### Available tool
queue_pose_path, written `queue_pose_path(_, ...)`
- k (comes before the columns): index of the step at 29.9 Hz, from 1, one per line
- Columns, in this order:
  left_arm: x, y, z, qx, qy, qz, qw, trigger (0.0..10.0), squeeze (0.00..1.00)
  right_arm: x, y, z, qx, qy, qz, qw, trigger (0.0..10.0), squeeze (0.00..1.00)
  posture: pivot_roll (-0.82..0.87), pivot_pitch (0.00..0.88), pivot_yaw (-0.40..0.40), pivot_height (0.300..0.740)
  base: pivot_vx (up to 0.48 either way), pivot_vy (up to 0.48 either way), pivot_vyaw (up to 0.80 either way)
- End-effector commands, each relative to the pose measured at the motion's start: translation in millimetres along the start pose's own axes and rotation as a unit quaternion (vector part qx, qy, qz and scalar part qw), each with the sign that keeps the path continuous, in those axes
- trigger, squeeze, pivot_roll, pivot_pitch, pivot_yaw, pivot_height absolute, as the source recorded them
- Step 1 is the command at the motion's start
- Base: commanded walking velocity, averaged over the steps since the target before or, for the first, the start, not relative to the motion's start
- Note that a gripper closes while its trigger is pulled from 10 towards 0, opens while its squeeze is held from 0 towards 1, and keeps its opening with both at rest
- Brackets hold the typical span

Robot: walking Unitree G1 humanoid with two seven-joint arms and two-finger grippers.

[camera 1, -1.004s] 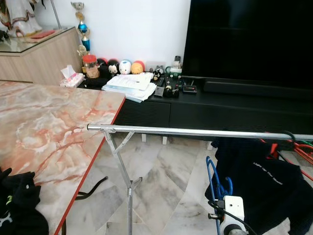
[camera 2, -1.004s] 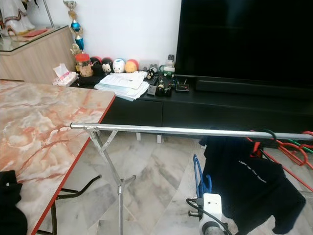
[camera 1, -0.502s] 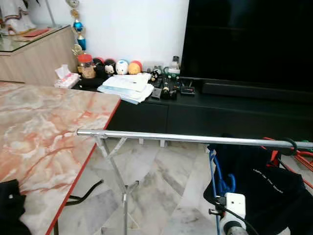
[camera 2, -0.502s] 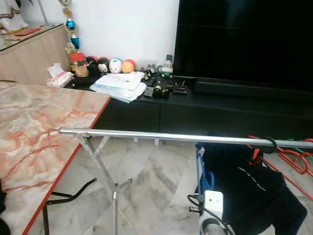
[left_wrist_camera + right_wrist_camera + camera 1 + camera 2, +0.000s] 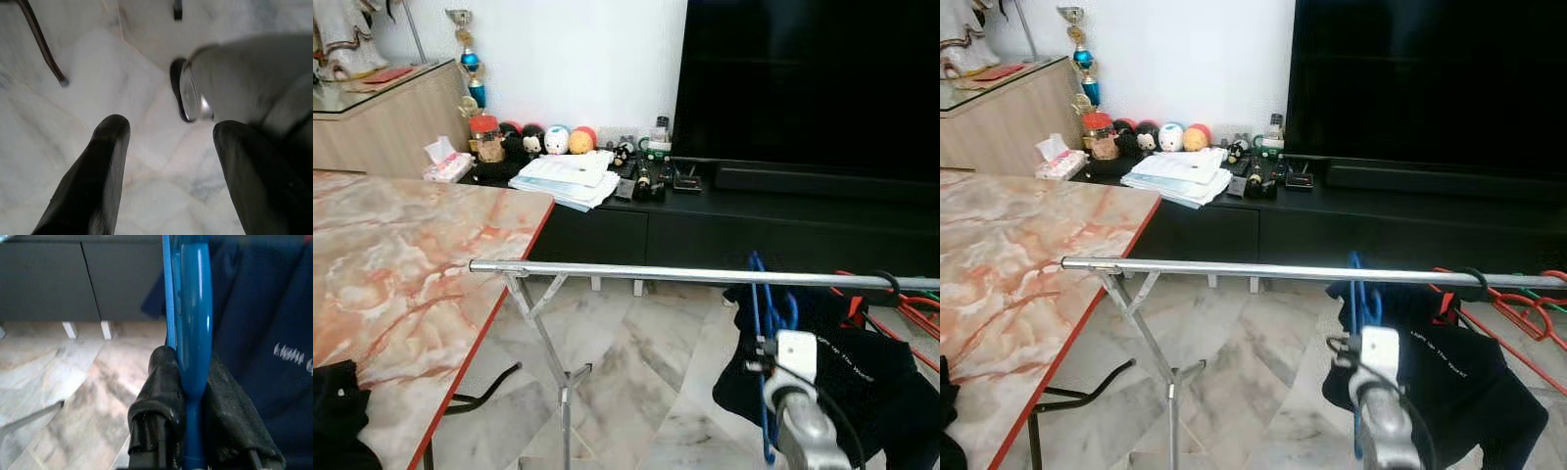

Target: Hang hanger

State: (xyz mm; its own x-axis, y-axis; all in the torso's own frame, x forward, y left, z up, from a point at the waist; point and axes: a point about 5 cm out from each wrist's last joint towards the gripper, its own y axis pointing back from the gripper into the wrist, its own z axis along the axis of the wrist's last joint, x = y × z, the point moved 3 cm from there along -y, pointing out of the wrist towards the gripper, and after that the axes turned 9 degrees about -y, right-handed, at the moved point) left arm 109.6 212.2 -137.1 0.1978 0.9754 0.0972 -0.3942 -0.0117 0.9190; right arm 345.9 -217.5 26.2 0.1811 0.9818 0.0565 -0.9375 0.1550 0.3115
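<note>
The right gripper [image 5: 188,396] pinches the blue hanger [image 5: 762,323] between its two black fingers and holds it upright, with the hook at the silver rail [image 5: 636,273], near a dark shirt [image 5: 862,367] hanging on the rail's right part. The left gripper [image 5: 166,147] hangs with fingers spread above the marble floor [image 5: 98,63].

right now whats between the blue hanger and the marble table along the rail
Bare silver rail and its folding leg; nothing hangs between the blue hanger, held by the right gripper, and the marble table, in both eye views.

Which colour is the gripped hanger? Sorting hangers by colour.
Blue hanger; clearest in the right wrist view.
</note>
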Motion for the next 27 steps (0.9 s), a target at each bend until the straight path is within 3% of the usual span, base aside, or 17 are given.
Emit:
queue_pose_path(1, 3.1, 1.3, -5, 0.009, -0.008, -0.002, 1.000, 10.0, 0.00, 2.5, -3.4, 3, 0.008, 0.001, -0.003, 1.000, 10.0, 0.00, 0.05, 0.010, 0.015, 0.740, 0.000, 0.000, 0.00)
queue_pose_path(5, 3.1, 0.1, 0, 0.007, -0.009, -0.001, 1.000, 10.0, 0.00, 5.6, -7.4, 10, 0.009, -0.005, -0.006, 1.000, 10.0, 0.00, 0.05, 0.013, 0.018, 0.740, 0.000, 0.000, 0.00)
queue_pose_path(14, -12.9, -7.7, 31, -0.006, -0.013, -0.009, 1.000, 10.0, 0.00, 20.7, -17.5, 23, 0.047, -0.002, 0.008, 0.999, 10.0, 0.00, 0.06, 0.016, 0.019, 0.740, 0.000, 0.000, 0.00)
queue_pose_path(27, -38.8, -9.5, 32, -0.004, -0.017, -0.023, 1.000, 10.0, 0.00, 18.2, -23.6, 35, 0.073, -0.031, -0.006, 0.997, 10.0, 0.00, 0.07, 0.021, 0.025, 0.740, 0.000, 0.000, 0.00)
